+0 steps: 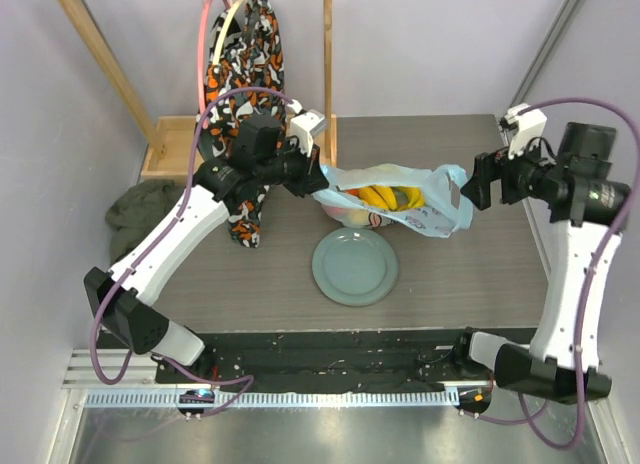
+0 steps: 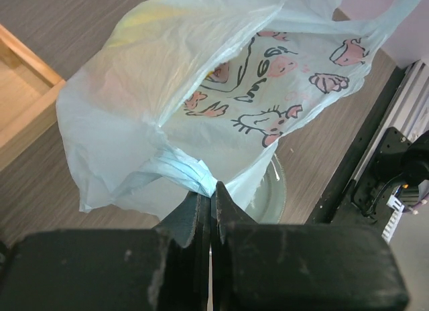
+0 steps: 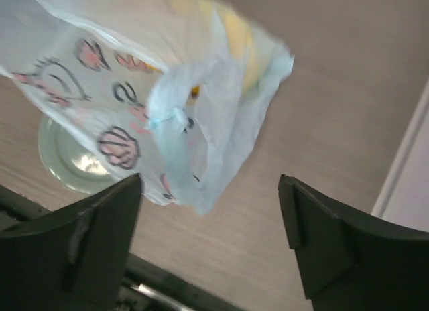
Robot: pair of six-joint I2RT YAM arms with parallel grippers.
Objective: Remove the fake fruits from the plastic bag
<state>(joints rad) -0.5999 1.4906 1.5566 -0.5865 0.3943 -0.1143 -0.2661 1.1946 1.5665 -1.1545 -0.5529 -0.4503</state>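
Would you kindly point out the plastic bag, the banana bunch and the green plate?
plastic bag (image 2: 268,96): left wrist view, its printed side.
banana bunch (image 1: 385,196): top view, yellow fruit inside the bag's mouth.
green plate (image 1: 355,267): top view, its bare middle.

Plastic bag at the left gripper: thin, crinkled, translucent film. Gripper fingers: matt black, scuffed. Plate beyond: smooth, glossy. Table: matt woodgrain.

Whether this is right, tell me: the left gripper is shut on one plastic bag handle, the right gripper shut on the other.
The right gripper is open, not shut: the right wrist view shows its jaws wide apart, the plastic bag handle free. The left gripper is shut on its handle.
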